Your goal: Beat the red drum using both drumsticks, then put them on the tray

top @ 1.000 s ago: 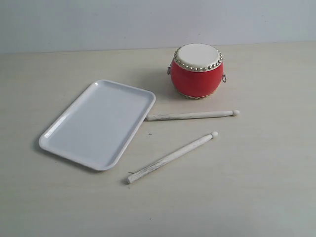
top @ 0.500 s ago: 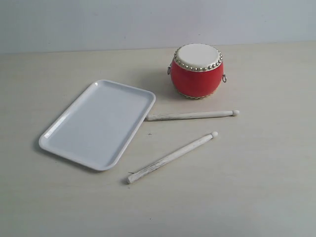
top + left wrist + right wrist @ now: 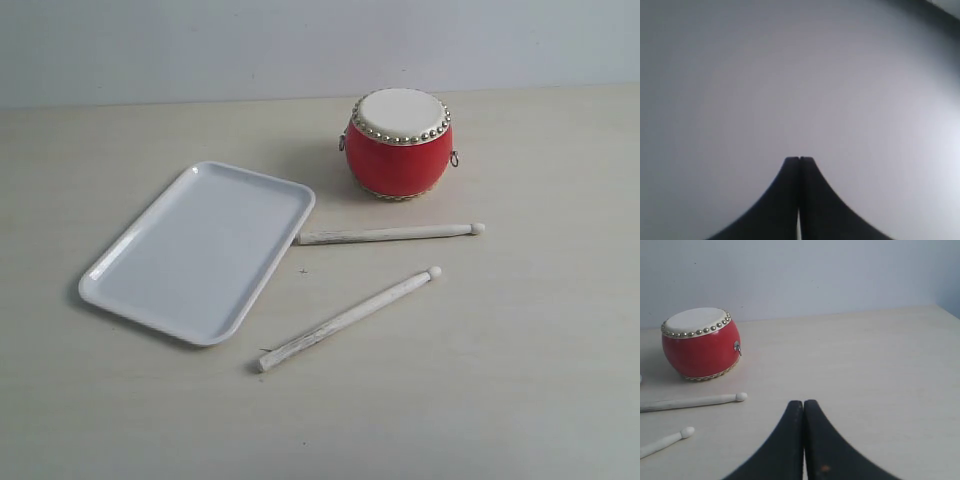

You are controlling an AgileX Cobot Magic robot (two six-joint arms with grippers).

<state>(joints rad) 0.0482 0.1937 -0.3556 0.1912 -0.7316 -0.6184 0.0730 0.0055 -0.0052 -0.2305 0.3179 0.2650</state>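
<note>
The red drum [image 3: 400, 143] stands upright at the back of the table, cream skin up; it also shows in the right wrist view [image 3: 701, 343]. Two drumsticks lie on the table in front of it: one [image 3: 390, 234] runs sideways just off the tray's corner, the other [image 3: 345, 320] lies slanted nearer the front. The white tray [image 3: 200, 250] sits to the left with nothing on it. Neither arm shows in the exterior view. My right gripper [image 3: 803, 403] is shut on nothing, well apart from the ball tips [image 3: 741, 396]. My left gripper [image 3: 799, 159] is shut, facing only a plain grey surface.
The pale wooden table [image 3: 520, 370] stretches in front and to the right of the sticks. A light grey wall [image 3: 200, 45] runs behind the table's far edge.
</note>
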